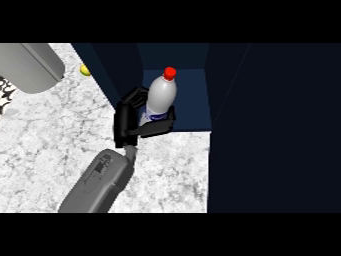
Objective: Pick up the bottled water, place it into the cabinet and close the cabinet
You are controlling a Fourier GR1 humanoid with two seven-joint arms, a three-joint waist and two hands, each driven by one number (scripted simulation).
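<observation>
1. At the far left, well apart from the fingers, a grey rounded object sat over the marbled worktop, and a small yellow-green thing lay between it and the cabinet's edge.
2. Only one hand showed, reaching up from the lower edge on a grey forearm. Which arm it belonged to was hard to tell from this angle; its place and lean suggested the left.
3. Its fingers were curled round the lower body of the bottled water, with the palm on the bottle's left. The bottle stood nearly upright, its red cap above the fingers.
4. The bottle was already at the mouth of the dark cabinet, over its blue floor, just beyond the fingers.
5. The step in hand looked like the placing. Next the bottle would need setting down on the cabinet floor, the fingers opening and drawing back clear.
6. To the right of the fingers stood the dark open door, which would then need swinging shut.
</observation>
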